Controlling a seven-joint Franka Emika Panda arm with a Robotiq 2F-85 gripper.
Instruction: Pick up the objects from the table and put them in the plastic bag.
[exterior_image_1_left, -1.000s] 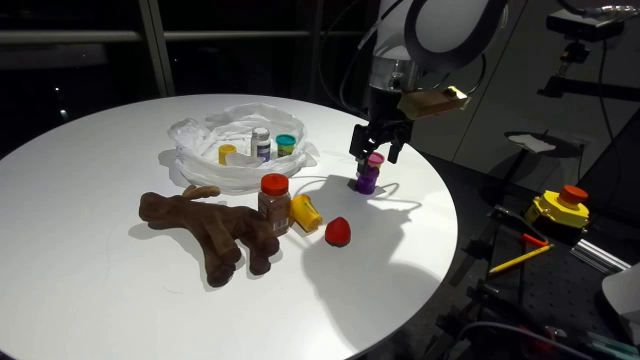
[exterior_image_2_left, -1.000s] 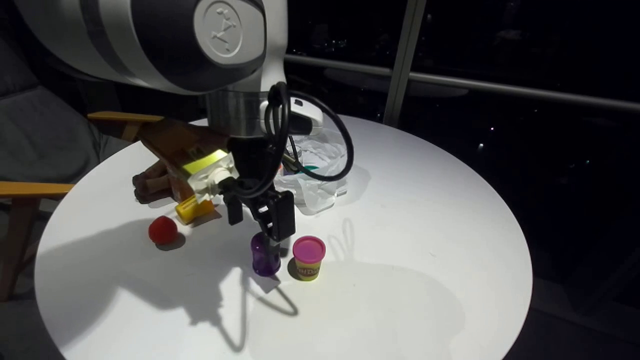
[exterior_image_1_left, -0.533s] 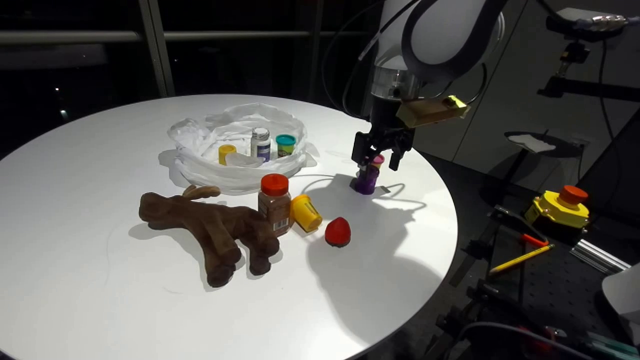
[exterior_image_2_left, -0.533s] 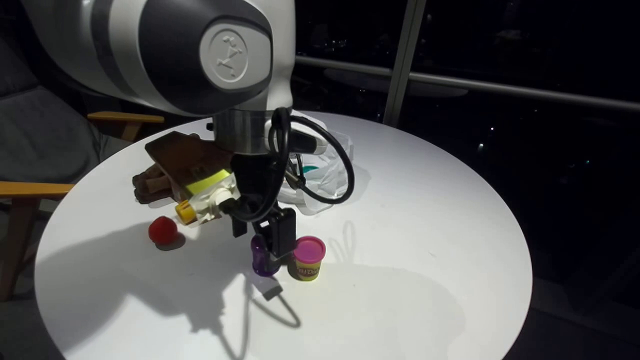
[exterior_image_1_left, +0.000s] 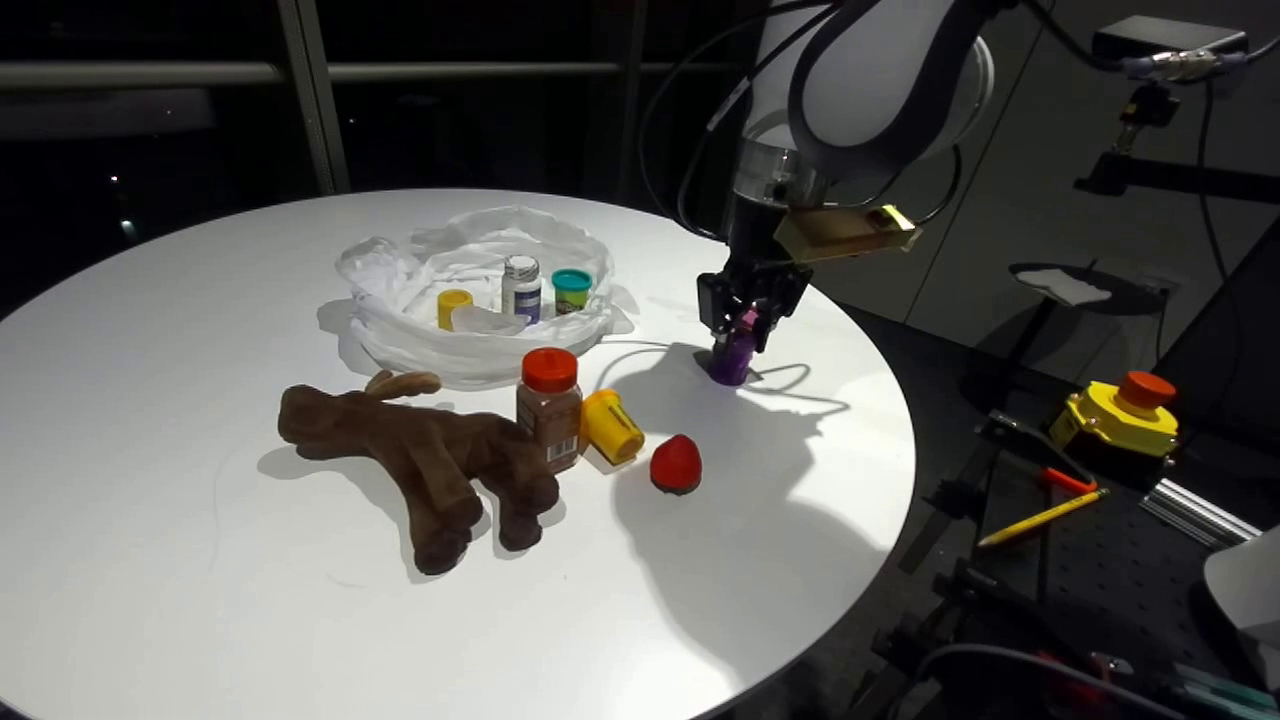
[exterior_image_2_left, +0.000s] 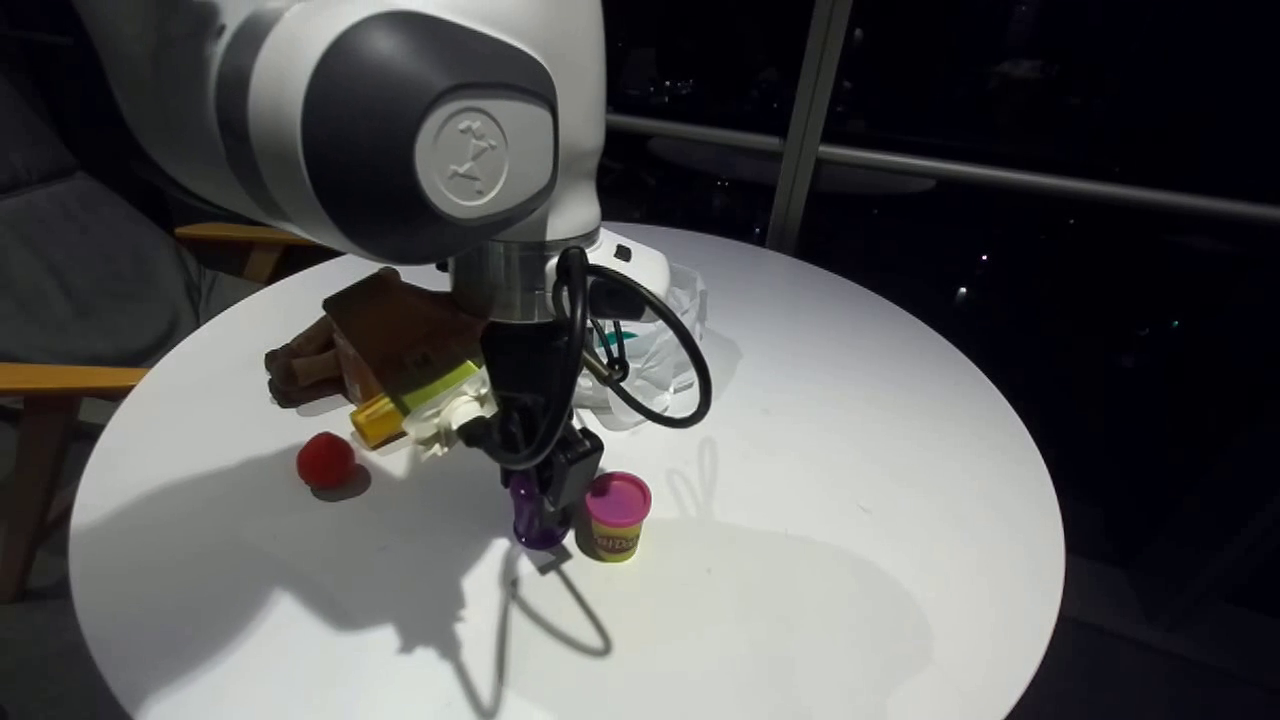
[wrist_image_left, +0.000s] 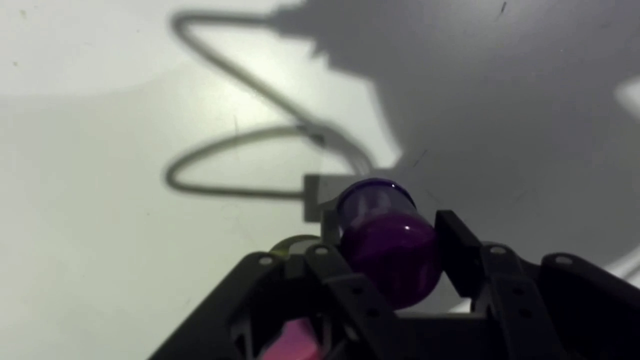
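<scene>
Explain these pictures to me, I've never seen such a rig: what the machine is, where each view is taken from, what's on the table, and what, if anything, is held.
This is one robot arm ending in two black fingers that pinch things. Two views are taken from outside the robot, looking across the table; the wrist view looks down past the fingers from the arm's wrist.

On the round white table are a brown plush toy, a red-capped jar, a yellow tub, a red rounded piece and a pink-lidded tub. An open plastic bag there holds a white bottle, a teal-lidded tub and a small yellow container.

In the wrist view, the fingers sit against both sides of a purple container, so it appears gripped.
</scene>
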